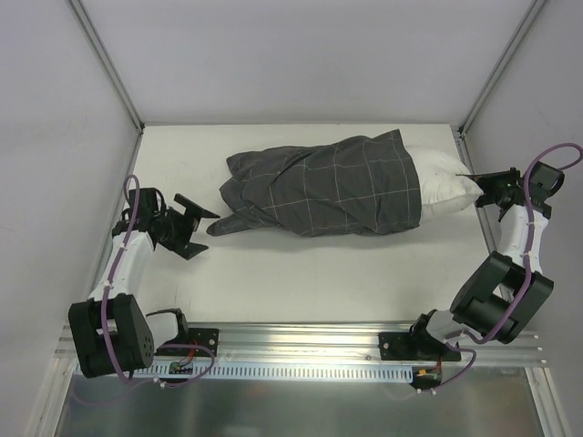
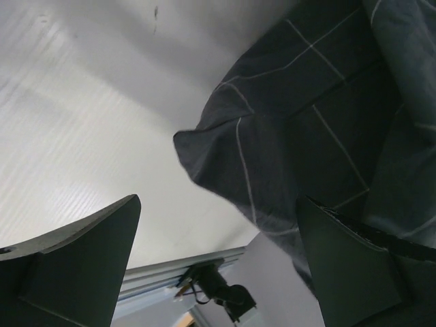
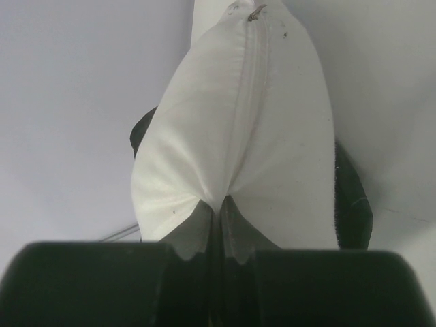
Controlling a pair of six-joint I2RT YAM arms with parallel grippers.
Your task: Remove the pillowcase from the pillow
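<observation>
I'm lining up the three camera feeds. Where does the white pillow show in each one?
Top external: the pillow pokes out at the right end of the pillowcase, centre-right.
Left wrist: not in it; only pillowcase shows.
Right wrist: fills the centre, its end pinched in the right tool.
Shared landmark: the right tool on the pillow's end, also at right in the top view.

The white table (image 1: 301, 273) carries the pillow (image 1: 446, 187); the pillowcase (image 1: 328, 187) covers most of it.
</observation>
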